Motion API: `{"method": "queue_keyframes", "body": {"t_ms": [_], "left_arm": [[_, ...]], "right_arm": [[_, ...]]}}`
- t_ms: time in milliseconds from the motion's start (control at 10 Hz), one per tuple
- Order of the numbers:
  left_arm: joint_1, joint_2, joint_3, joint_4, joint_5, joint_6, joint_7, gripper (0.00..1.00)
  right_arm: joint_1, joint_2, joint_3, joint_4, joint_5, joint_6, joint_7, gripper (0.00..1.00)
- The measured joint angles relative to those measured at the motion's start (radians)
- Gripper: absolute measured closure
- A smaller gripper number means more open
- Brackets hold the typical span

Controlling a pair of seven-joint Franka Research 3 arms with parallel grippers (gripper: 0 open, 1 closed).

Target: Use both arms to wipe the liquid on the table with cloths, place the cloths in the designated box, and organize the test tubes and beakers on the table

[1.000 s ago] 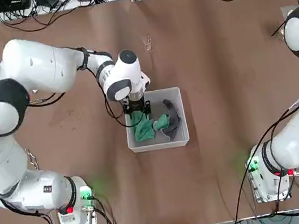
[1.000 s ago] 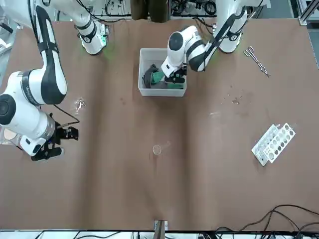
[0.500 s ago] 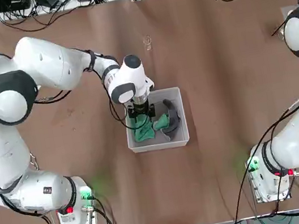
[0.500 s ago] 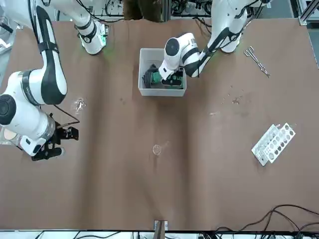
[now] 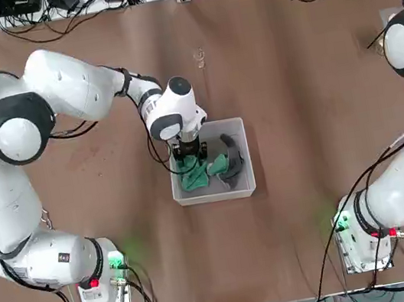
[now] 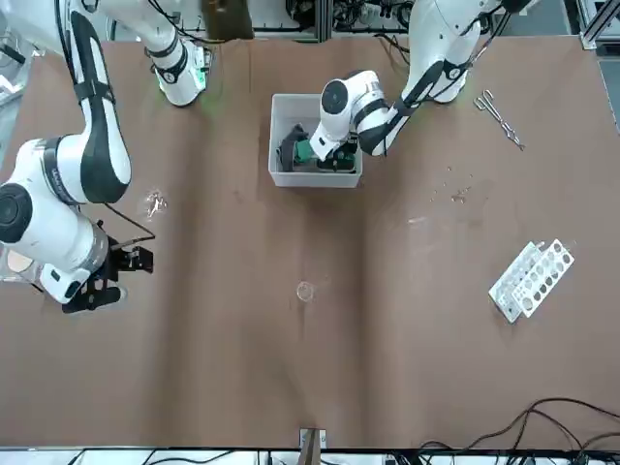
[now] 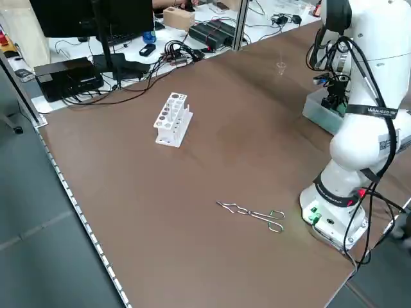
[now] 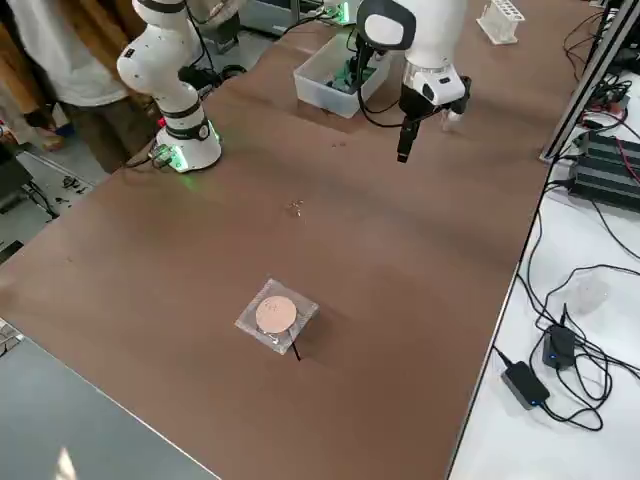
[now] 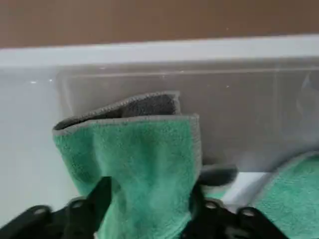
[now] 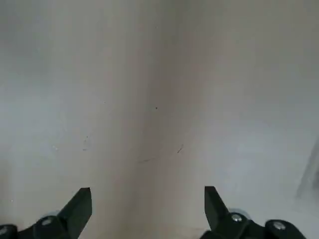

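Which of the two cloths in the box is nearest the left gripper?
The mostly green cloth on the robot's left, directly below the left gripper; the other lies farther right and shows much more grey.

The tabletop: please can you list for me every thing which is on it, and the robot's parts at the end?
table: 1, matte brown, under everything
square open plastic box: 1, pale grey-white, between the arm bases
soft fabric cloths: 2 seem visible, teal-green and dark grey, in the box
plastic rack with holes: 1, white, far left
scissor-handled metal tool: 1, silver, near left
small round object: 1, transparent, beyond the box
liquid spots: several, clear, left; more on the right
flat square packet with round disc: 1, clear and pinkish, right
left gripper: 1, black, in the box, fingers apart around cloth
right gripper: 1, black, above the far right
robot arms: 2, white
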Motion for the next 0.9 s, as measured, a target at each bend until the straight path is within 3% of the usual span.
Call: {"method": "queue_keyframes", "body": {"t_ms": [400,600,900], "left_arm": [[0.005,-0.001,0.006,0.036,0.000,-0.012,-0.019,0.96],[0.001,-0.017,0.003,0.090,0.000,-0.104,-0.059,0.96],[-0.002,-0.100,-0.001,0.290,-0.001,-0.450,-0.056,0.96]], "right_arm": [[0.003,0.000,0.001,0.000,0.000,0.000,0.000,0.00],[0.007,0.000,0.002,0.000,0.000,-0.009,0.006,0.00],[0.095,-0.015,0.013,0.007,0.009,-0.086,0.132,0.00]]}}
